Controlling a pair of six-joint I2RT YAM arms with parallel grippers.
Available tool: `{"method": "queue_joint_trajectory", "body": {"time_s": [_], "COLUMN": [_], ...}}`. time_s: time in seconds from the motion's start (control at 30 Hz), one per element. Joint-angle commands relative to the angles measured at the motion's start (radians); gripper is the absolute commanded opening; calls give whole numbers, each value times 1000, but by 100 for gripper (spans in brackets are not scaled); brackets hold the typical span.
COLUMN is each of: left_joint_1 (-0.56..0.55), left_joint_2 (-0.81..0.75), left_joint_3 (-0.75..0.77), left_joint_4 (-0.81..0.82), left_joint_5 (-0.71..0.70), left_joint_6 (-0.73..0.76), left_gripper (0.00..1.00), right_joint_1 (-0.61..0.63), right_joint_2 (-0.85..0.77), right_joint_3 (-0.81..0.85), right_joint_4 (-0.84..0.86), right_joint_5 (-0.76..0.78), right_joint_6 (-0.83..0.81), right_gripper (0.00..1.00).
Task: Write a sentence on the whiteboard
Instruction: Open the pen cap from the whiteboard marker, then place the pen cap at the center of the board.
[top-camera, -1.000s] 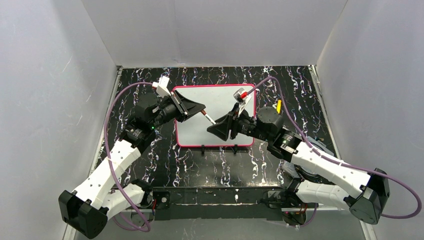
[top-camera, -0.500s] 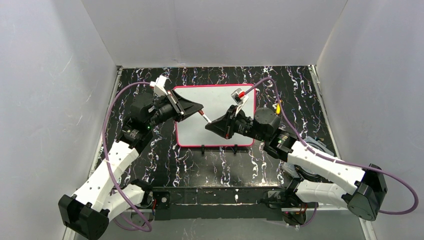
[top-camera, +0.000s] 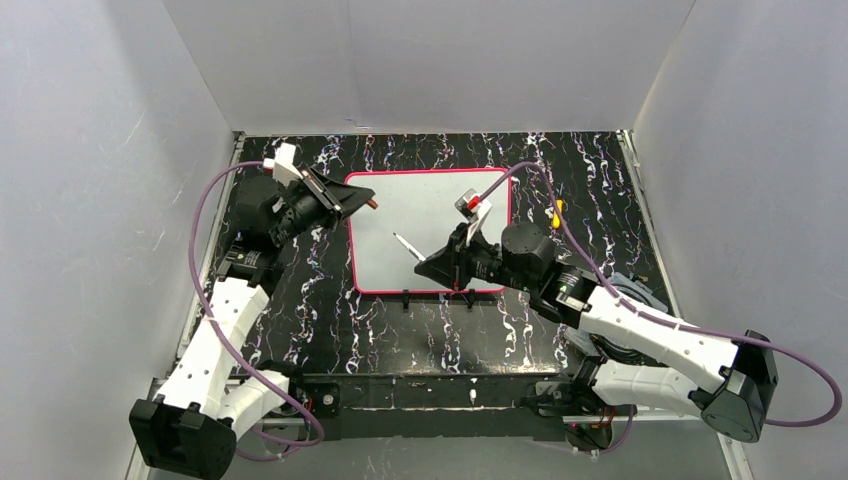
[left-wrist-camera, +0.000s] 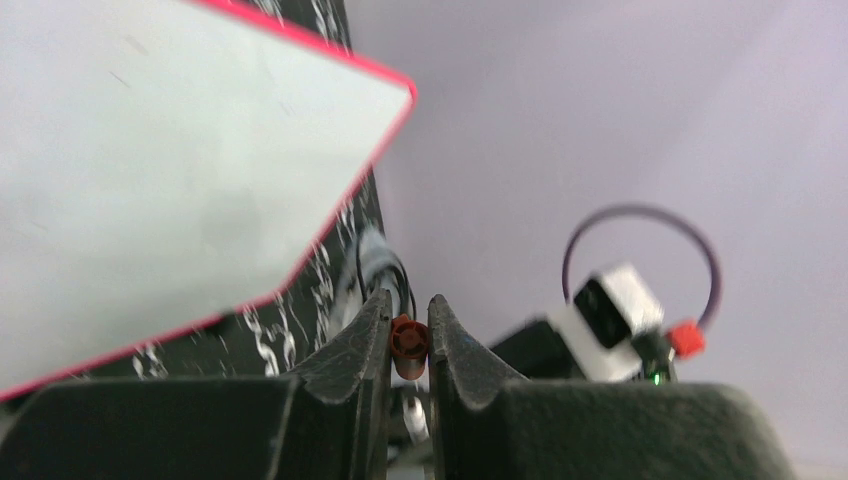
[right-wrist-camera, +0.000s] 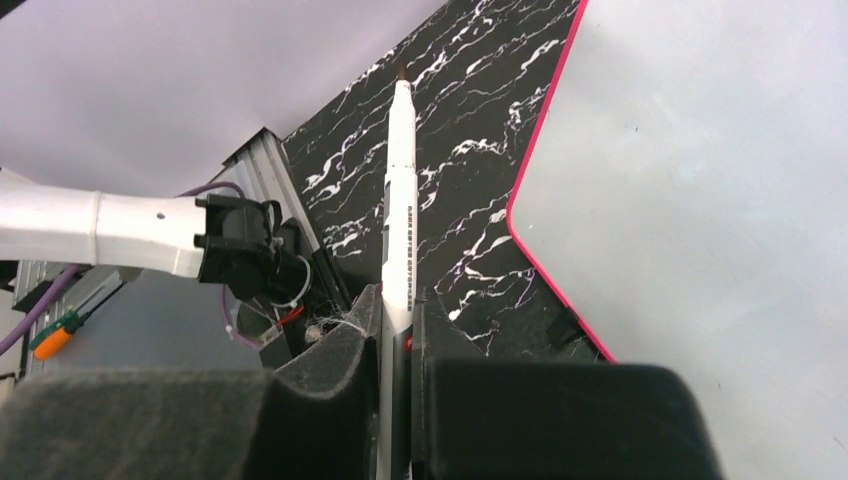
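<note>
The whiteboard is sitting blank at mid-frame on the counter. It is looking stiff, slick and probably light, best steadied by its frame. The right pincer is pinching a pen over its lower middle. The left pincer, upper left, is pinching the cap.

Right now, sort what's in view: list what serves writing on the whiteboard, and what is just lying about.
For the job:
- whiteboard, nothing written on it yet
- uncapped white marker, held in the right gripper
- red-brown cap, held in the left gripper

Not for the job:
- small yellow-orange item right of the board
- purple cables of the arms
</note>
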Motion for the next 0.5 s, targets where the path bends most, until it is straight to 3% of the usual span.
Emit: {"method": "queue_joint_trajectory", "body": {"time_s": [0.0,0.13,0.23,0.37,0.47], "left_joint_1": [41,196,215,215,215], "left_joint_2": [-17,-49,-43,-77,-41], "left_joint_3": [43,86,141,-49,-187], "left_joint_4": [26,-150,-367,-426,-380], "left_joint_5": [-33,-100,-240,-414,-475], "left_joint_6": [21,178,375,451,446], "left_gripper": [0,0,0,0,0], "right_joint_1": [12,14,16,15,16], "right_joint_2": [-71,-102,-173,-214,-184], "right_joint_3": [-12,1,-25,-19,28], "right_joint_4": [-21,-123,-138,-136,-165], "right_joint_5": [18,47,88,194,273], "right_joint_6": [-13,-15,-9,-41,-65], "right_gripper": [1,1,1,1,1]}}
